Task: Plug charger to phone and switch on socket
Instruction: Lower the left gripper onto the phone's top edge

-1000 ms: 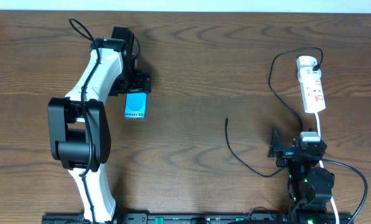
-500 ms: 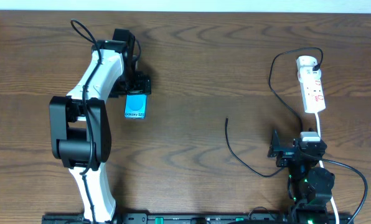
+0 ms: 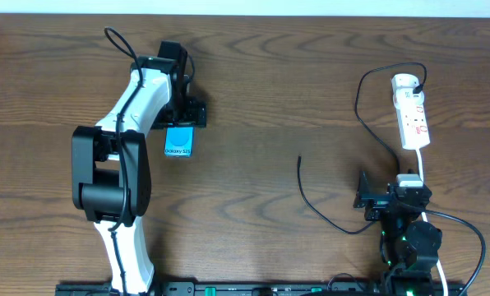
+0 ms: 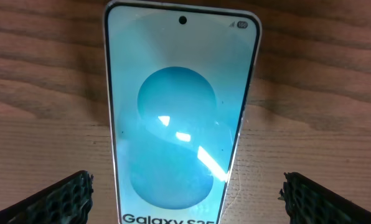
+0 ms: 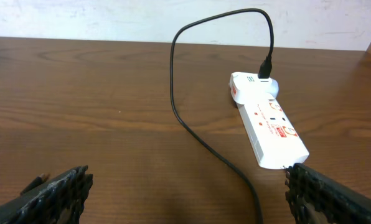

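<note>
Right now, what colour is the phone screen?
Teal-blue with a lighter circle, on the phone; clearest in the left wrist view.

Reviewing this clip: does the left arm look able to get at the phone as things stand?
Probably yes. The left gripper hangs right over the phone, its jaws wide open and straddling the phone's near end. Nothing covers the phone or lies against its sides.

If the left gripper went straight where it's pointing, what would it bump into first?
The left gripper would probably meet the phone, lying on the table straight ahead between its open fingers. Depth is unclear.
</note>
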`<state>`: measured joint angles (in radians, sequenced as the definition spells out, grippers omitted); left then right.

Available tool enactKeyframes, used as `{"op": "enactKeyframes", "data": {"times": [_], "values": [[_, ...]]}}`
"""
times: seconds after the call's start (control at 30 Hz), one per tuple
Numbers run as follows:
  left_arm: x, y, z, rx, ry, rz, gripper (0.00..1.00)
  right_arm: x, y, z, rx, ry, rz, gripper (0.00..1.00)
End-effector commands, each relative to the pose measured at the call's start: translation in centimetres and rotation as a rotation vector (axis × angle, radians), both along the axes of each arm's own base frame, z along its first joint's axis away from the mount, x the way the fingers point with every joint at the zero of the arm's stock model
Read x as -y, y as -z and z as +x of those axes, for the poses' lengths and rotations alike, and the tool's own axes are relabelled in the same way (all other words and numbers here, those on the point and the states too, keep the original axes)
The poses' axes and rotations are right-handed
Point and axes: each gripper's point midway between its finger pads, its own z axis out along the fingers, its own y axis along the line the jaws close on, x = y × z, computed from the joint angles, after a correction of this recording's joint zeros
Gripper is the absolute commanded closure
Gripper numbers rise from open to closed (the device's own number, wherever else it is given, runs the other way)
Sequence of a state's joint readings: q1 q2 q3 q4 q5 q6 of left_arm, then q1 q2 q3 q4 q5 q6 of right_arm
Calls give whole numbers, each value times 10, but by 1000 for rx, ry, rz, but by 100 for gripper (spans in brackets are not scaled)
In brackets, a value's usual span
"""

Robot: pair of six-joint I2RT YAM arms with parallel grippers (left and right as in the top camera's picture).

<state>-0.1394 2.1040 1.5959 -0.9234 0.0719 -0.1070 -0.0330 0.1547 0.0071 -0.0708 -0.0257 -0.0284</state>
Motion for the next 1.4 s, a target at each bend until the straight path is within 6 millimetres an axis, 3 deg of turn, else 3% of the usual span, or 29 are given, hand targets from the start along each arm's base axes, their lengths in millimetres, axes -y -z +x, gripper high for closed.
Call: {"op": "enactKeyframes", "data": {"times": [0.0, 1.37], "values": [[-4, 13, -6, -26, 6, 17, 2, -1, 0, 0, 0, 0, 15, 1], [-4, 28, 1, -13, 66, 18, 2, -1, 0, 0, 0, 0, 15, 1]]}}
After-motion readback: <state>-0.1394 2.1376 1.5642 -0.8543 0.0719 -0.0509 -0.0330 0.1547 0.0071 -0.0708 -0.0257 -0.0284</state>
